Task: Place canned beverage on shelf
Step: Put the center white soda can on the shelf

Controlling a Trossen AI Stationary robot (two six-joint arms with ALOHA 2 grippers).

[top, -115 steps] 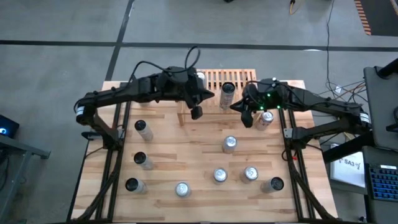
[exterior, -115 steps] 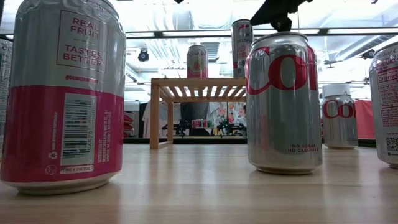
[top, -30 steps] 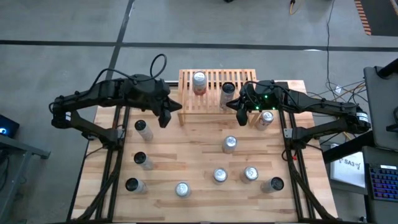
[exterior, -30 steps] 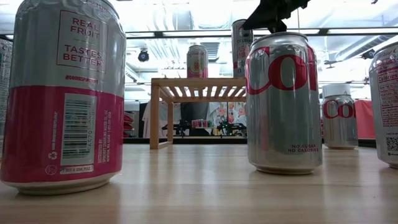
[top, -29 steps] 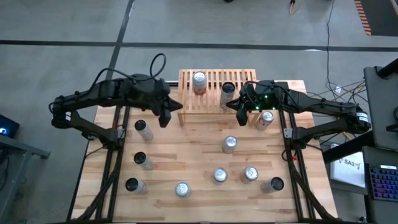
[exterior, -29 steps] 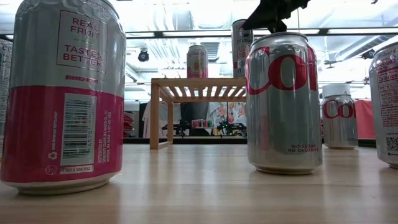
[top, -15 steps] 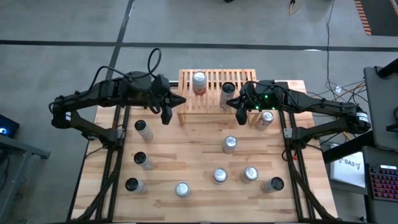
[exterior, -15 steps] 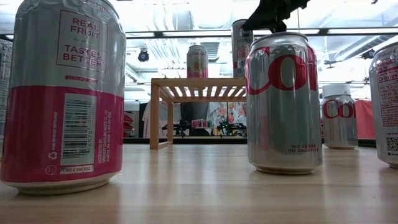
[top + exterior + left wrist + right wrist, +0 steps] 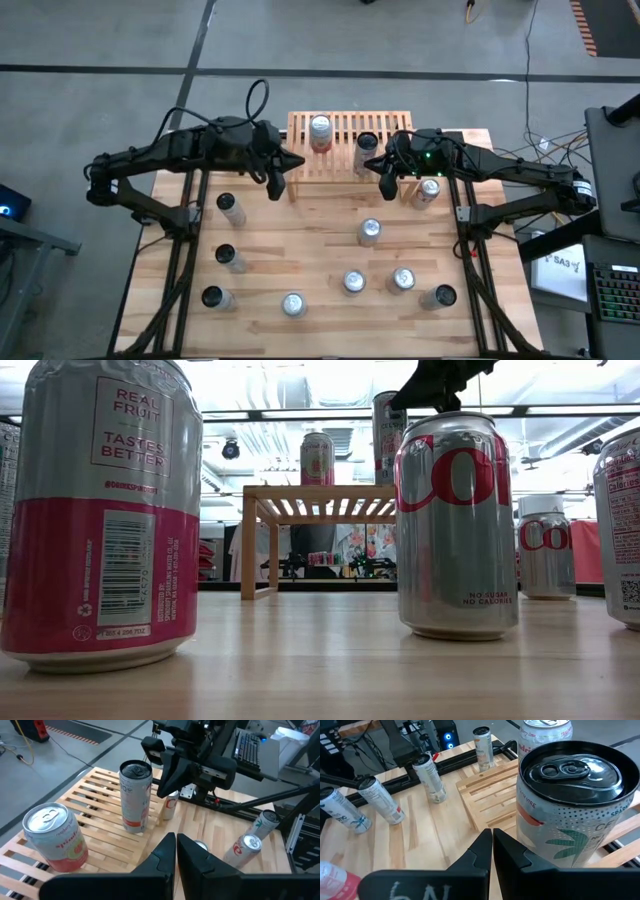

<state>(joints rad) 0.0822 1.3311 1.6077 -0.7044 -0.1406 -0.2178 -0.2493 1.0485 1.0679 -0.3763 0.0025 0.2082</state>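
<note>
The wooden slatted shelf (image 9: 345, 128) stands at the table's far edge. A short pink can (image 9: 320, 130) and a tall white can (image 9: 366, 150) stand upright on its slats; both also show in the low view, the pink can (image 9: 317, 458) left of the tall can (image 9: 388, 425). My left gripper (image 9: 273, 190) is shut and empty, just left of the shelf's near left corner, looking over the shelf (image 9: 95, 820). My right gripper (image 9: 388, 188) is shut and empty, close beside the tall can (image 9: 570, 805) on the side toward the table's right edge.
Several cans stand on the tabletop: three along the left side (image 9: 231, 208), a row near the front (image 9: 353, 282), one in the middle (image 9: 370, 232) and one by the right arm (image 9: 427, 190). Bare wood lies between the shelf and the middle can (image 9: 310, 225).
My left gripper has drifted a little toward the table's left edge, away from the shelf's left end, staying shut. The cans and the shelf have kept still.
</note>
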